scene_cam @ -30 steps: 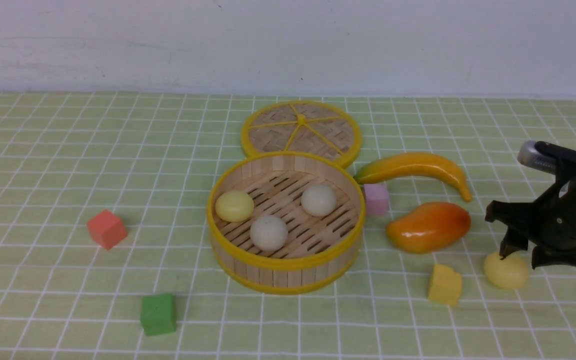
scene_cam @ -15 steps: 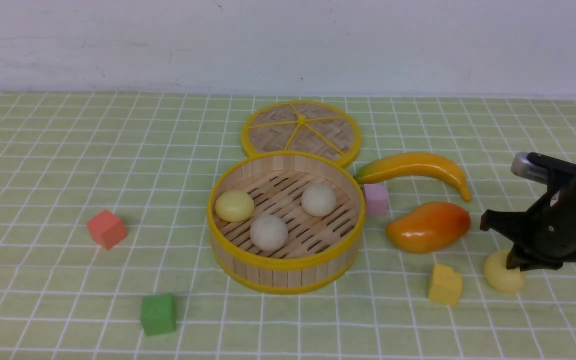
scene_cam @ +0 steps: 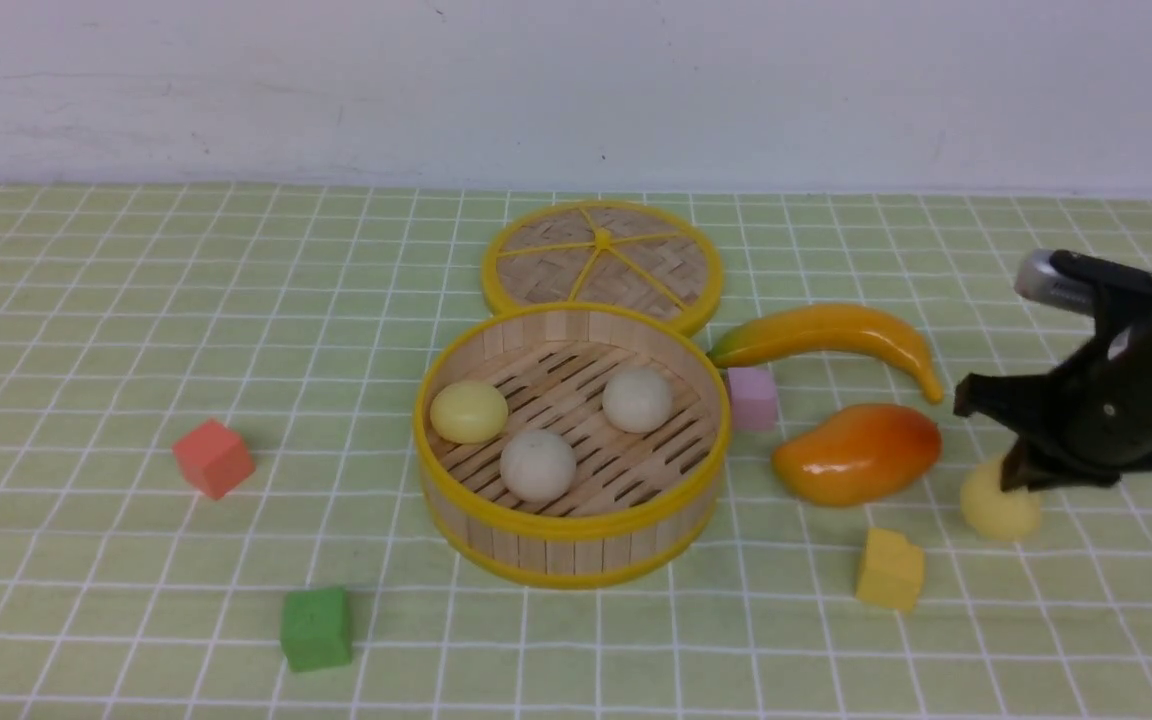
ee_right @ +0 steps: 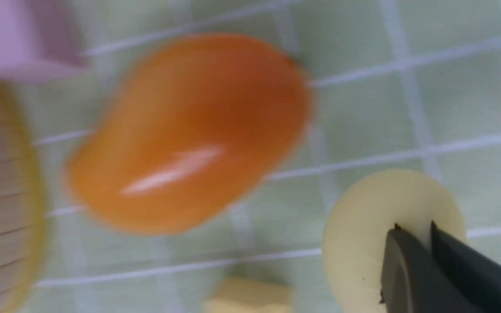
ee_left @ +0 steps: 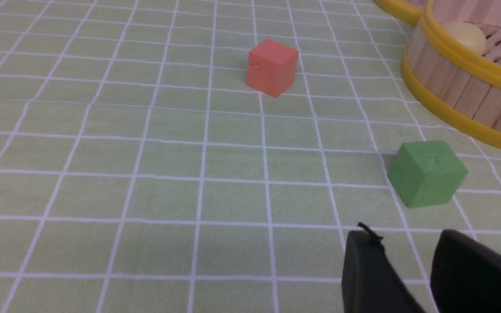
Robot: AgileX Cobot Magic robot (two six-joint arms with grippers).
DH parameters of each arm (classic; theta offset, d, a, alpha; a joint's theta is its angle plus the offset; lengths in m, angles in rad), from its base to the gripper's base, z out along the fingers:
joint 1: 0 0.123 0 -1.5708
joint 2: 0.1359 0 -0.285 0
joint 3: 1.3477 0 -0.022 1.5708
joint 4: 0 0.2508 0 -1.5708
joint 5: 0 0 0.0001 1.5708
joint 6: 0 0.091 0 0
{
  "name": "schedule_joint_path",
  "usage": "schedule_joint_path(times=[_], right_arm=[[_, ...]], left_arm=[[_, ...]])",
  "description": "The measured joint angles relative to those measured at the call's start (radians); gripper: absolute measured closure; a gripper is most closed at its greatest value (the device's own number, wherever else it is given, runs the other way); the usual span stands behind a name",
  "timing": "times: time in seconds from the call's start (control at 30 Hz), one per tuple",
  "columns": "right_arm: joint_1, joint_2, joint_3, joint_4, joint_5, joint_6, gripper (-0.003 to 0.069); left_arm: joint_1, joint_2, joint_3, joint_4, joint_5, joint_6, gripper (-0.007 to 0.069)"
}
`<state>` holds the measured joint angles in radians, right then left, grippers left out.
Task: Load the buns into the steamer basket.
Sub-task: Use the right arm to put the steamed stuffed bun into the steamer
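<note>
— What's the table (scene_cam: 136,300) like?

— It has a pale green cloth with a white grid. In the middle sits the steamer basket (scene_cam: 572,545), and touching it on the far side lies a flat woven lid (scene_cam: 601,260).

— And to the left?

— A red cube (scene_cam: 213,457) and, nearer, a green cube (scene_cam: 316,627), well apart.

— On the right?

— A pink cube (scene_cam: 753,398) just beside the basket, then a banana (scene_cam: 831,335), a mango (scene_cam: 856,453) and a yellow cube (scene_cam: 890,570). I can't tell whether the yellow bun (scene_cam: 991,510) beyond them touches the cloth.
</note>
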<state>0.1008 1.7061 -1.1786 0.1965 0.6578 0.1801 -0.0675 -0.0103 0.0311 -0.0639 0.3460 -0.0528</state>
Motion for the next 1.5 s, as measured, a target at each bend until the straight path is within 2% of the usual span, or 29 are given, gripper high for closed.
schedule_joint_path(times=[0.07,0.27,0.43,0.63,0.77,0.87,1.13,1.27,1.37,1.4,1.5], right_arm=[[0.023,0.000,-0.035,0.030,0.016,-0.031,0.0655],[0.185,0.044,-0.280,0.227,0.040,-0.174,0.0655],[0.264,0.179,-0.458,0.304,0.035,-0.199,0.0654],[0.315,0.313,-0.594,0.316,0.098,-0.201,0.0651],[0.329,0.338,-0.606,0.257,0.223,-0.201,0.0651],[0.329,0.340,-0.588,0.235,0.258,-0.195,0.0651],[0.328,0.341,-0.487,0.233,0.202,-0.187,0.0632],[0.328,0.341,-0.483,0.233,0.154,-0.180,0.0571],[0.328,0.341,-0.483,0.233,0.172,-0.164,0.0481],[0.328,0.341,-0.483,0.233,0.172,-0.163,0.0474],[0.328,0.337,-0.481,0.216,0.194,-0.162,0.0336]], left_arm=[[0.000,0.000,0.000,0.000,0.000,0.000,0.0403],[0.000,0.000,0.000,0.000,0.000,0.000,0.0396],[0.000,0.000,0.000,0.000,0.000,0.000,0.0389],[0.000,0.000,0.000,0.000,0.000,0.000,0.0389],[0.000,0.000,0.000,0.000,0.000,0.000,0.0387],[0.000,0.000,0.000,0.000,0.000,0.000,0.0387],[0.000,0.000,0.000,0.000,0.000,0.000,0.0387],[0.000,0.000,0.000,0.000,0.000,0.000,0.0387],[0.000,0.000,0.000,0.000,0.000,0.000,0.0387],[0.000,0.000,0.000,0.000,0.000,0.000,0.0387],[0.000,0.000,0.000,0.000,0.000,0.000,0.0387]])
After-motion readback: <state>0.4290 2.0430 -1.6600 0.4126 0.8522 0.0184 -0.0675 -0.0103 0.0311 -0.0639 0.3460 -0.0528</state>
